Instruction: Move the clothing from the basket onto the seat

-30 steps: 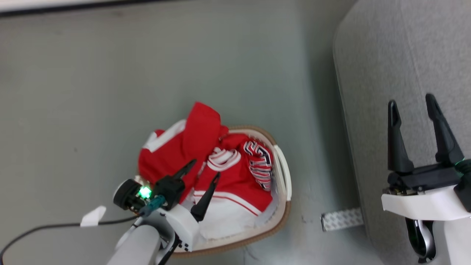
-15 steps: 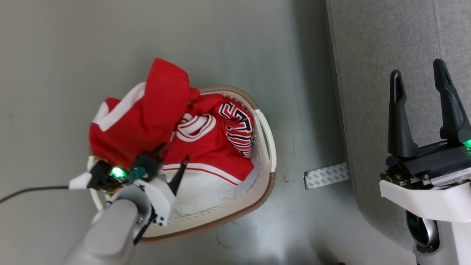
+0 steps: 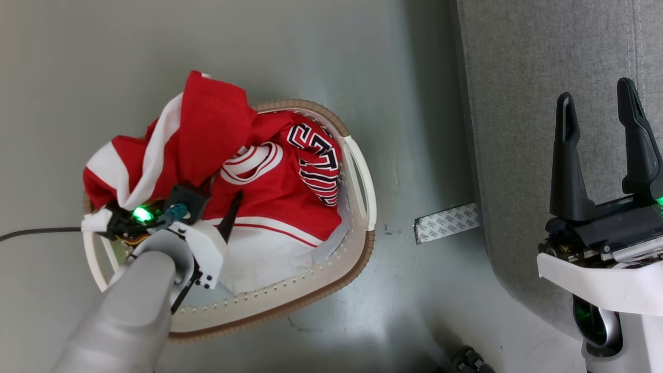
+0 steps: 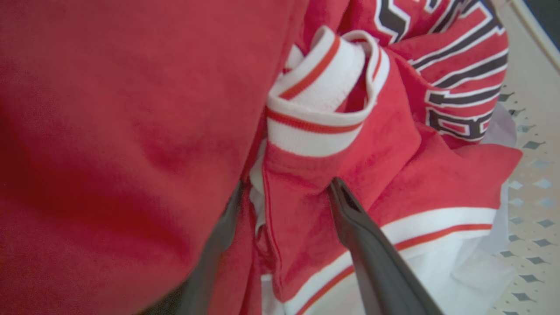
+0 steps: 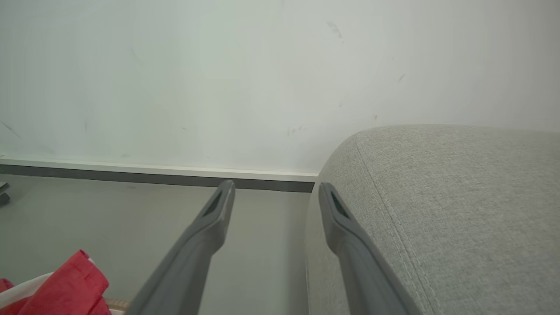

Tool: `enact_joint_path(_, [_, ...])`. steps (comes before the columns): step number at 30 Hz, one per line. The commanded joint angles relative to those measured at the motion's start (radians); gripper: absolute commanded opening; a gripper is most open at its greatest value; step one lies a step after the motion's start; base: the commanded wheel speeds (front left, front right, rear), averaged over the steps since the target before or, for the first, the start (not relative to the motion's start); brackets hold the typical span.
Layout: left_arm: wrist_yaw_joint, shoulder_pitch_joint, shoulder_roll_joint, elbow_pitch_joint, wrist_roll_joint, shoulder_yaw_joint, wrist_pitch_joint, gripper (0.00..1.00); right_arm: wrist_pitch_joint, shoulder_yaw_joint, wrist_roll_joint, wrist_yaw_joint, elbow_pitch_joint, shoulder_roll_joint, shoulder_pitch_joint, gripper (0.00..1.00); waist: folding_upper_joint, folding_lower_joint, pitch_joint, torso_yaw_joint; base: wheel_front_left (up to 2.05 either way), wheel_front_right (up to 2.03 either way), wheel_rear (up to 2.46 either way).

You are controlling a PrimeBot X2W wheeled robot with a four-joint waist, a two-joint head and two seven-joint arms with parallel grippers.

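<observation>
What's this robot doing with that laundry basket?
Its left gripper is down in the basket, open fingers either side of a fold of the red clothing, not yet closed on it. The clothing all lies in the basket or drapes over its rim. The right gripper is open and empty beside the grey seat.

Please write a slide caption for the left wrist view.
Open left pincer straddles a fold of red clothing in the white basket.

The smooth grey-green floor (image 3: 311,52) shows faint scuffs and a strip of patterned tape (image 3: 446,223) just beside the light grey sofa (image 3: 518,129). A pale, lightly marked wall (image 5: 262,65) meets it at a white skirting board (image 5: 153,169) with a dark lower edge.
</observation>
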Motion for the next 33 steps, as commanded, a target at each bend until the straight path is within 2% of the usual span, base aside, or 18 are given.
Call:
enact_joint_path(1, [-0.003, -0.011, 0.009, 0.012, 0.005, -0.003, 0.0, 1.0, -0.002, 0.002, 0.006, -0.002, 0.002, 0.0, 0.0, 1.0, 0.0, -0.0001, 0.003, -0.005, 0.0, 0.0, 0.0])
enact_joint_path(2, [-0.005, -0.01, 0.006, 0.017, 0.002, -0.005, 0.0, 1.0, -0.002, 0.003, 0.007, -0.002, 0.004, 0.0, 0.002, 1.0, 0.0, -0.0001, 0.002, -0.006, 0.0, 0.0, 0.0])
enact_joint_path(3, [-0.007, -0.011, 0.004, 0.019, -0.001, -0.006, 0.0, 0.55, -0.002, 0.003, 0.01, -0.002, 0.006, 0.0, 0.003, 1.0, 0.0, -0.0001, 0.002, -0.006, 0.0, 0.0, 0.0])
enact_joint_path(4, [-0.006, -0.012, 0.003, 0.021, -0.003, -0.007, 0.0, 0.32, -0.002, 0.003, 0.012, -0.002, 0.007, 0.0, 0.004, 1.0, 0.0, -0.0001, 0.001, -0.006, 0.0, 0.0, 0.0])
enact_joint_path(5, [-0.007, -0.013, 0.002, 0.024, -0.005, -0.008, 0.0, 0.16, -0.002, 0.002, 0.012, -0.002, 0.008, 0.0, 0.004, 1.0, 0.0, -0.0001, 0.0, -0.006, 0.0, 0.0, 0.0])
enact_joint_path(6, [-0.008, -0.013, 0.002, 0.026, -0.006, -0.009, 0.0, 0.09, -0.002, 0.002, 0.013, -0.002, 0.01, 0.0, 0.003, 1.0, 0.0, -0.0001, -0.001, -0.006, 0.0, 0.0, 0.0])
enact_joint_path(8, [-0.009, -0.007, 0.003, 0.036, -0.005, -0.014, 0.0, 0.0, -0.002, 0.002, 0.015, -0.002, 0.011, 0.0, -0.003, 1.0, 0.0, -0.0001, -0.003, -0.008, 0.0, 0.0, 0.0])
enact_joint_path(12, [-0.017, 0.005, -0.007, 0.047, -0.013, -0.024, 0.0, 0.0, -0.002, -0.002, 0.011, -0.002, 0.014, 0.0, -0.011, 1.0, 0.0, -0.0001, -0.012, -0.007, 0.0, 0.0, 0.0])
enact_joint_path(19, [-0.028, 0.067, -0.036, -0.054, -0.058, -0.009, 0.0, 0.0, -0.002, -0.02, 0.002, -0.002, 0.045, 0.0, 0.021, 1.0, 0.0, -0.0001, -0.1, 0.034, 0.0, 0.0, 0.0])
enact_joint_path(33, [-0.038, 0.362, -0.076, -0.34, -0.202, -0.065, 0.007, 0.0, -0.002, -0.063, -0.033, -0.002, 0.154, -0.001, 0.14, 1.0, 0.0, -0.0001, -0.476, 0.163, 0.0, 0.0, 0.0])
